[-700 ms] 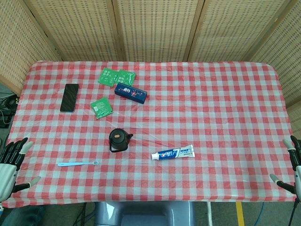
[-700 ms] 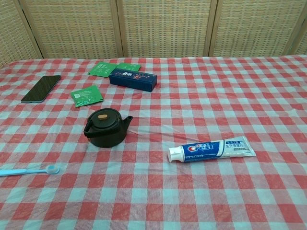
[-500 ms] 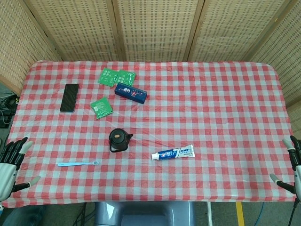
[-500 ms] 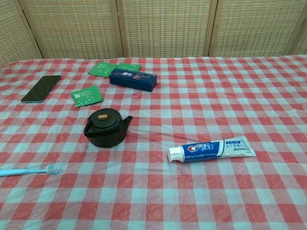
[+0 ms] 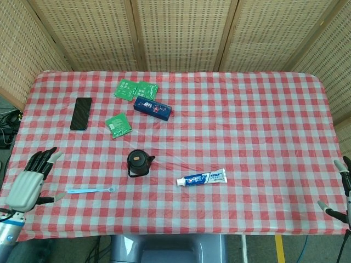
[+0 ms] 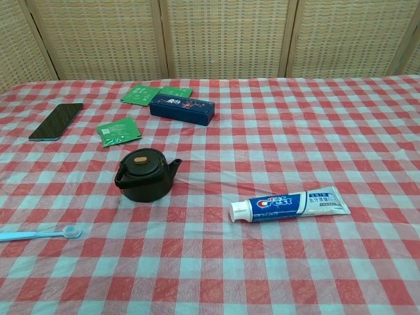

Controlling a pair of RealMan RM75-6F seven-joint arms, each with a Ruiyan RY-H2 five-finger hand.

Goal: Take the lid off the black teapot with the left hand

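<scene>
At seven o'clock, the left hand [image 5: 26,183] hovers over the table's near edge, fingers spread, holding nothing. At five o'clock the right hand [image 5: 341,189] barely shows; its fingers are apart. Farther in, left of centre, sits the squat black teapot [image 6: 144,175], its flat lid [image 6: 140,161] on. Nothing is done yet: reaching, gripping and lifting remain.

The teapot [image 6: 144,176] looks matt black, cast-iron rough, its lid [image 6: 140,161] topped by a wooden-looking knob. The checked tablecloth [image 6: 275,262] shows thin and crinkled, the toothpaste tube [image 6: 291,205] glossy plastic, the phone [image 6: 56,121] smooth and shiny.
</scene>
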